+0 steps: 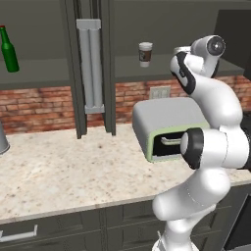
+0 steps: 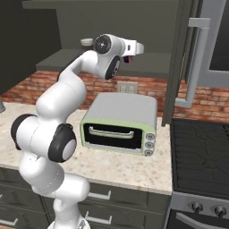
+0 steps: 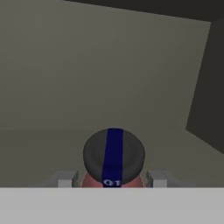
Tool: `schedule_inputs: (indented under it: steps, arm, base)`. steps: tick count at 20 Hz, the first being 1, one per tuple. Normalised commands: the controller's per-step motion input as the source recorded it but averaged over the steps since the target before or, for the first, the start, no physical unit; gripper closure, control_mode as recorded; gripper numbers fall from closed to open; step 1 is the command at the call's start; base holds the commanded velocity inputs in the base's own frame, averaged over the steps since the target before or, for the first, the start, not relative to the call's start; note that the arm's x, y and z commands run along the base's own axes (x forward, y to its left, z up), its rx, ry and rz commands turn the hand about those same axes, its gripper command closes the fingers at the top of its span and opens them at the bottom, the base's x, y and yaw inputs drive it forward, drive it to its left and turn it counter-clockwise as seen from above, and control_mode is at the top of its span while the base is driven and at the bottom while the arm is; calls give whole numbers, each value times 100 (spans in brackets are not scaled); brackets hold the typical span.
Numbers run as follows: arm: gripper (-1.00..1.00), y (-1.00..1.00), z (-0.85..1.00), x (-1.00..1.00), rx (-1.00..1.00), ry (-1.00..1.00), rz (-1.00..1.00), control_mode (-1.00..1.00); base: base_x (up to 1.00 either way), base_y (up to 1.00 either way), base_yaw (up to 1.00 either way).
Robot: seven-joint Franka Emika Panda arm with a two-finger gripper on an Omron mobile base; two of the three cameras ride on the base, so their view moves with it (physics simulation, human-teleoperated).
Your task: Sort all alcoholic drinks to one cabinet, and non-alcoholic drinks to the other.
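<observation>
Jaws (image 3: 112, 179) flank the tiny pinkish-red bottle (image 3: 113, 156) on both sides; whether gripping or letting go, cannot tell. Bottle sits inside the right cabinet, near the coffee cup (image 1: 145, 53) on that shelf (image 1: 147, 73). Judged placing step; next, open fully and back straight out. Green bottle (image 1: 8, 50) stands in the left cabinet.

Toaster oven (image 2: 120, 123) on countertop (image 1: 63, 169), brick backsplash (image 1: 39, 105), stove (image 2: 201, 152) nearby.

The left cabinet shelf (image 1: 34, 78) is carrying 1 green bottle (image 1: 8, 50), standing upright. The right cabinet shelf (image 1: 157, 72) is bearing 1 coffee cup (image 1: 145, 54). The speckled counter (image 1: 63, 166) is supporting a toaster oven (image 2: 120, 123) and a grey canister (image 1: 2, 139) at its left edge.
</observation>
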Motion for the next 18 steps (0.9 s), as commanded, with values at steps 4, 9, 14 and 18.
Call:
schedule_inputs:
  steps: [4, 9, 14, 18]
  arm:
    - [-100, -8, -2, 12, 0, 0, -1, -100]
    - [-100, -3, 0, 16, 0, 0, -1, -100]
    - [-100, 0, 0, 17, 0, 0, 0, -100]
    - [-100, 0, 0, 4, 0, 1, 0, -100]
  base:
    - [0, 0, 0]
    - [0, 0, 0]
    - [0, 0, 0]
    - [0, 0, 0]
